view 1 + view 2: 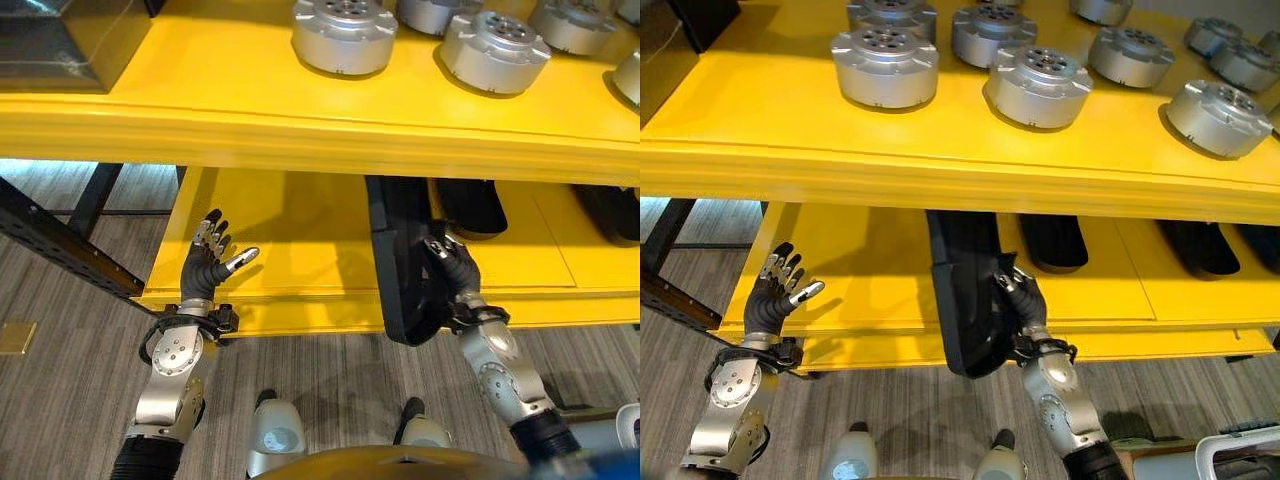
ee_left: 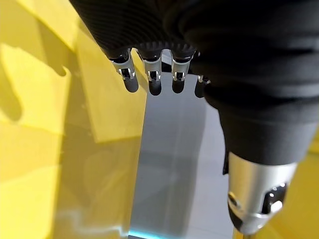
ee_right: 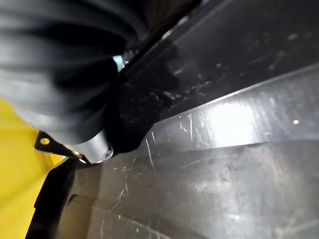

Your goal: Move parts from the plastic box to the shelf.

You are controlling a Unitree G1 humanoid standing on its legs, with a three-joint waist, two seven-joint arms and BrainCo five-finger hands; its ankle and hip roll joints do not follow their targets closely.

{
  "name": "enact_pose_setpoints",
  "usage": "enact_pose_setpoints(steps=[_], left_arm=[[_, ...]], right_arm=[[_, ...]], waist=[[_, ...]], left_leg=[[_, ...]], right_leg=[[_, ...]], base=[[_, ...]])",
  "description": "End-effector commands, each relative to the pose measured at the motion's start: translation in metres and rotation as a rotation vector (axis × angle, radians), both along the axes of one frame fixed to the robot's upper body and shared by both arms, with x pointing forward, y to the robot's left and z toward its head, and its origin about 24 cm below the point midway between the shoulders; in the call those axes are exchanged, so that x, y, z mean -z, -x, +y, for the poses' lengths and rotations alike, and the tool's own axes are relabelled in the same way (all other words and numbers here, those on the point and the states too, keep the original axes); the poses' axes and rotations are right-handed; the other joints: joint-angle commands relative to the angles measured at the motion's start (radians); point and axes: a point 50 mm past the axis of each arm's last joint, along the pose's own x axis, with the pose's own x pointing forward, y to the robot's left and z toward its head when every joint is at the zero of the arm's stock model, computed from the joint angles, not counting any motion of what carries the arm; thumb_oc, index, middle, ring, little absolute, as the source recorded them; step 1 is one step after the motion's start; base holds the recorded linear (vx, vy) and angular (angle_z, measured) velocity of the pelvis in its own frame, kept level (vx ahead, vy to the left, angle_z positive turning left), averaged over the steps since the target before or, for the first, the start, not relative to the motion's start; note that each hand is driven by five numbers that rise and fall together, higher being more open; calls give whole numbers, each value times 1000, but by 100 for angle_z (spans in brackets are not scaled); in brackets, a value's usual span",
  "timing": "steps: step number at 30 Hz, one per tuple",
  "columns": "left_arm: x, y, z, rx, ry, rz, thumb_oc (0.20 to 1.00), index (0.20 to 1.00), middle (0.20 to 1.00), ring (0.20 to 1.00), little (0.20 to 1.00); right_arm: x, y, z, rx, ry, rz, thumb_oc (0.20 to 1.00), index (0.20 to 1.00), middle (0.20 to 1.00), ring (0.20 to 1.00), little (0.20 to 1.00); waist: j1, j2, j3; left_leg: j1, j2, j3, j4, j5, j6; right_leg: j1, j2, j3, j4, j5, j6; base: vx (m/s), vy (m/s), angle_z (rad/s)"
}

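Note:
A long black moulded part (image 1: pixel 400 260) lies across the lower yellow shelf (image 1: pixel 290 250), its near end hanging over the front edge. My right hand (image 1: pixel 455 272) sits against the part's right side with fingers curled onto it. The right wrist view has the part's scratched black surface (image 3: pixel 224 174) very close. My left hand (image 1: pixel 207 262) is raised before the left end of the lower shelf, apart from the part. Its fingers (image 2: pixel 152 79) are straight and spread, holding nothing.
Several silver round parts (image 1: pixel 883 65) stand on the upper yellow shelf (image 1: pixel 200 110), with a dark box (image 1: pixel 60 40) at its left end. More black parts (image 1: pixel 1055 240) lie further right on the lower shelf. A black rail (image 1: pixel 50 245) runs left; a light box corner (image 1: pixel 1240 450) shows bottom right.

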Motion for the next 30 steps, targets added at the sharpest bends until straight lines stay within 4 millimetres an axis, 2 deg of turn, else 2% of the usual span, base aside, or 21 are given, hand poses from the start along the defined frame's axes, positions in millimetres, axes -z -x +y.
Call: enact_pose_setpoints(steps=[1, 2, 3, 8, 13, 17, 18, 19, 23, 26, 29, 30], left_arm=[[-28, 1, 1, -7, -42, -134, 1000, 1000, 1000, 1000, 1000], [-28, 1, 2, -7, -43, -135, 1000, 1000, 1000, 1000, 1000], [-30, 0, 2, -13, -46, -139, 1000, 1000, 1000, 1000, 1000], [-29, 0, 2, -11, -37, -128, 1000, 1000, 1000, 1000, 1000], [-34, -1, -3, 21, -25, -146, 1000, 1000, 1000, 1000, 1000], [-39, -3, -7, 58, -26, -160, 1000, 1000, 1000, 1000, 1000], [-43, -6, -11, 89, -16, -175, 1000, 1000, 1000, 1000, 1000], [-43, -6, -11, 90, -16, -177, 1000, 1000, 1000, 1000, 1000], [-51, -10, -20, 139, -4, -209, 1000, 1000, 1000, 1000, 1000], [-54, -13, -26, 165, 11, -225, 1000, 1000, 1000, 1000, 1000], [-61, -17, -36, 210, 17, -254, 1000, 1000, 1000, 1000, 1000], [-61, -17, -36, 210, 17, -255, 1000, 1000, 1000, 1000, 1000]], right_arm=[[-38, -18, 11, -28, -54, -155, 200, 200, 200, 200, 200], [-38, -18, 11, -28, -54, -155, 200, 200, 200, 200, 200], [-45, -25, 23, -57, -56, -166, 200, 200, 200, 200, 200], [-48, -44, 37, -30, -66, -140, 200, 200, 200, 200, 200], [-63, -75, 33, 61, 6, -131, 200, 200, 200, 200, 200], [-91, -99, 18, 176, 27, -168, 200, 200, 200, 200, 200], [-115, -113, 2, 266, 62, -207, 200, 200, 200, 200, 200], [-116, -113, 2, 266, 62, -208, 200, 200, 200, 200, 200], [-146, -130, -16, 369, 79, -229, 200, 200, 200, 200, 200], [-159, -140, -25, 419, 135, -214, 200, 200, 200, 200, 200], [-169, -153, -48, 532, 229, -136, 200, 200, 200, 200, 200], [-169, -153, -48, 532, 228, -137, 200, 200, 200, 200, 200]], waist=[[40, 0, 10], [39, -1, 11], [66, -10, 14], [126, -22, 15], [178, -24, 21], [204, -12, 45], [213, 11, 79], [213, 11, 80], [209, 48, 118], [196, 69, 130], [176, 100, 158], [177, 100, 158]], left_leg=[[-54, 9, -13, -91, 131, 30], [-55, 9, -13, -90, 131, 30], [-65, 4, -21, -88, 131, 31], [-91, -14, -54, -90, 135, 35], [-109, -15, -82, -90, 135, 34], [-141, -19, -107, -69, 138, 33], [-180, -21, -119, -28, 134, 32], [-182, -20, -120, -25, 132, 32], [-241, -31, -136, 57, 115, 36], [-267, -37, -144, 111, 99, 37], [-345, -45, -153, 223, 67, 43], [-348, -45, -153, 225, 66, 43]], right_leg=[[115, -48, -26, 23, 14, 43], [115, -49, -26, 23, 14, 43], [119, -47, -38, 21, 16, 44], [139, -41, -88, 13, 18, 44], [143, -28, -113, 18, 15, 42], [127, -25, -125, 45, -2, 35], [92, -25, -124, 89, -31, 26], [90, -25, -123, 92, -33, 26], [26, -38, -98, 198, -84, 10], [-17, -44, -70, 271, -119, -2], [-125, -61, -17, 414, -187, -19], [-129, -61, -15, 417, -188, -19]], base=[[36, -12, 10], [37, -13, 10], [38, -25, 14], [51, -34, 30], [27, -45, 21], [-38, -43, 18], [-115, -27, 15], [-127, -23, 7], [-101, 23, 4], [-93, 43, 4], [-162, 50, -7], [-141, 41, -17]])
